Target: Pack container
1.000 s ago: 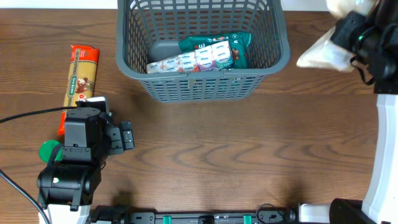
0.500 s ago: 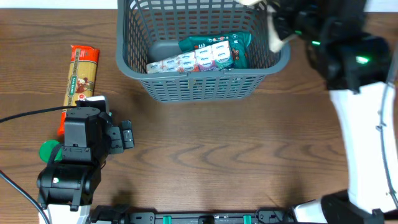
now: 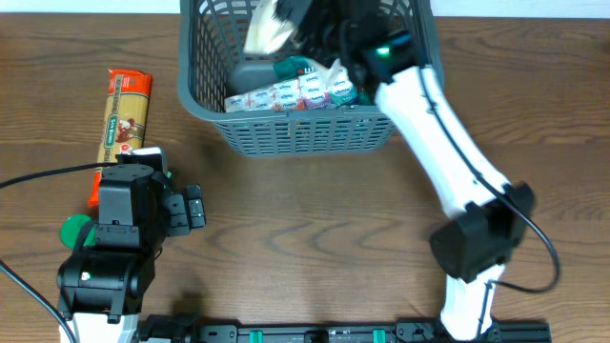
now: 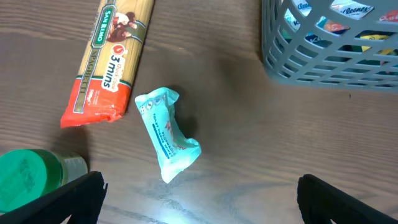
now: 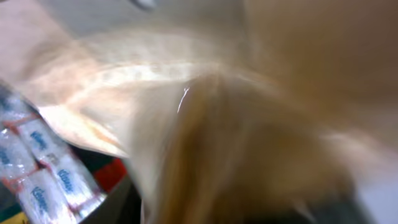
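Observation:
The container (image 3: 295, 136), a dark grey lattice basket, stands at the back centre and holds tissue packs (image 3: 286, 95) and a teal pack (image 3: 319, 67). My right gripper (image 3: 307, 17) reaches over the basket, opening around a pale beige bag (image 3: 265, 30) above its left inside. In the right wrist view the blurred bag (image 5: 249, 93) hides the fingers, with the tissue packs (image 5: 37, 174) below. My left gripper (image 3: 195, 208) is open and empty over the table at the front left; its fingers frame bare table in the left wrist view (image 4: 199, 199).
A spaghetti pack (image 3: 127, 114) lies left of the basket, also in the left wrist view (image 4: 112, 59). A small teal packet (image 4: 166, 134) lies beside it. A green-lidded jar (image 4: 28, 183) stands by my left arm. The basket corner (image 4: 323, 56) shows at upper right.
My right arm has swung left from the table's far right edge to over the basket, carrying the beige bag. The left arm has not moved.

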Tool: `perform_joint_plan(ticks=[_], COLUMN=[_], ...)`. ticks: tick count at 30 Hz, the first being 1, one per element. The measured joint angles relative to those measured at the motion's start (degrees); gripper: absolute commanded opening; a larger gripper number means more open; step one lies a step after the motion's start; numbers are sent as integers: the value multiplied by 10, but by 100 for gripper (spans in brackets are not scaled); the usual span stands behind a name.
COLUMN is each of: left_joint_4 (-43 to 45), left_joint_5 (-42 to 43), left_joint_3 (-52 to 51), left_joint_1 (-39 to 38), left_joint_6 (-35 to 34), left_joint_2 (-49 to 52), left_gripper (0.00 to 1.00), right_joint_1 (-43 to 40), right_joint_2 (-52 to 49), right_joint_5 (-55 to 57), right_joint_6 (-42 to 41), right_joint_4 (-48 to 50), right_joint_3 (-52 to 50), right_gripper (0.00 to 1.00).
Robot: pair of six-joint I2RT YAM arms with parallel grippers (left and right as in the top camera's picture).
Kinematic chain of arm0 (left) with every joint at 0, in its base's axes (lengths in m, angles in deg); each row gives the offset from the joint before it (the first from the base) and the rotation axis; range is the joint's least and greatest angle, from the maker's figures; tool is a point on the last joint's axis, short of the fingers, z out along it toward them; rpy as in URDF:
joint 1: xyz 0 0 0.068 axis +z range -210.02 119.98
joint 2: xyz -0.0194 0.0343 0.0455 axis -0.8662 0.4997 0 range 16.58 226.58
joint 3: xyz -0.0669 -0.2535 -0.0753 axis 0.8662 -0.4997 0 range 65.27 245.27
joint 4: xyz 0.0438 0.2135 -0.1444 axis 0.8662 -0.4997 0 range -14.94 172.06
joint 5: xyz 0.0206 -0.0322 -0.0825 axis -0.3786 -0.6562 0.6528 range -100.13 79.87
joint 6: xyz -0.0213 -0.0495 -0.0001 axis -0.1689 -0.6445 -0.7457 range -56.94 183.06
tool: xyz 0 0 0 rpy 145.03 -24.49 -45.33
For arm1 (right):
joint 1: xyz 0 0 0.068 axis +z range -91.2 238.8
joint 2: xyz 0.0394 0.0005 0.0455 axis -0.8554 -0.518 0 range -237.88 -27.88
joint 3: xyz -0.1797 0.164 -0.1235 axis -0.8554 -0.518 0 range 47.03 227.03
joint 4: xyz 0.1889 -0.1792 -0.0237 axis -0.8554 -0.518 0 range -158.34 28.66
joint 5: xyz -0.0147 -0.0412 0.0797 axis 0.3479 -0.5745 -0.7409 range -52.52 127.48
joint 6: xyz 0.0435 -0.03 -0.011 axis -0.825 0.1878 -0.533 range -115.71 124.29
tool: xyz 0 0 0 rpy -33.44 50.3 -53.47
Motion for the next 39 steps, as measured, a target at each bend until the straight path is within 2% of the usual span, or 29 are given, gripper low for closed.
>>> perform_joint_plan(ticks=[7, 12, 14, 15, 17, 20, 22, 27, 31, 35, 39], left_joint_4=[-7, -7, -7, -7, -7, -7, -7, -6, -30, -106, -212], left_joint_5=[0, 0, 0, 0, 0, 0, 0, 0, 0, 0, 0], left_joint_3=[0, 0, 0, 0, 0, 0, 0, 0, 38, 168, 347], left_joint_1=[0, 0, 0, 0, 0, 0, 0, 0, 0, 19, 85], left_joint_6=[0, 0, 0, 0, 0, 0, 0, -1, -7, -7, -1], left_joint_2=[0, 0, 0, 0, 0, 0, 0, 0, 16, 77, 185], left_gripper=[99, 98, 98, 98, 98, 98, 99, 98, 98, 98, 98], right_joint_1=[3, 3, 3, 2, 0, -7, -17, -79, -181, -296, -367], right_joint_2=[-69, -81, -81, -80, -79, -65, -39, 78, 177, 231, 235], right_joint_5=[-17, -17, -17, -17, -16, -16, -16, -32, -49, -63, -72], right_joint_6=[22, 24, 24, 24, 12, -8, -35, -114, -213, -309, -369], right_joint_4=[3, 1, 2, 2, 1, 0, -5, -33, -72, -141, -230], right_joint_3=[0, 0, 0, 0, 0, 0, -1, 0, 9, 16, 16], right_gripper=[37, 35, 37, 41, 64, 79, 99, 99, 99, 99, 99])
